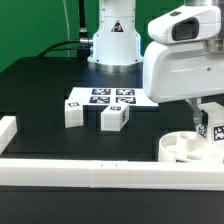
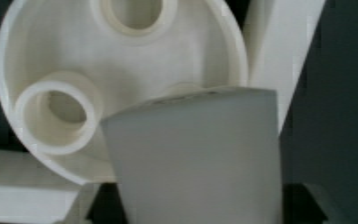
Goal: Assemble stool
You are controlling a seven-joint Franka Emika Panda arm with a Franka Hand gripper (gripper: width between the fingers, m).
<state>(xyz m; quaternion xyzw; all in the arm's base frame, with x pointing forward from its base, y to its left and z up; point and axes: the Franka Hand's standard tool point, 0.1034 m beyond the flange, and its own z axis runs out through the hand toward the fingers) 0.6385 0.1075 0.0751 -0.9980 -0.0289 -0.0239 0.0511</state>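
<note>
The stool's round white seat lies at the exterior view's right, near the front rail, sockets facing up. My gripper hangs over its far right part, shut on a white tagged leg block that reaches down to the seat. In the wrist view the held leg fills the space between the dark fingers, close by the seat and one round socket. Whether the leg touches the seat I cannot tell. Two more leg blocks stand on the black table.
The marker board lies flat behind the two loose legs. A long white border rail runs along the front and another rail piece stands at the left. The arm's base is at the back.
</note>
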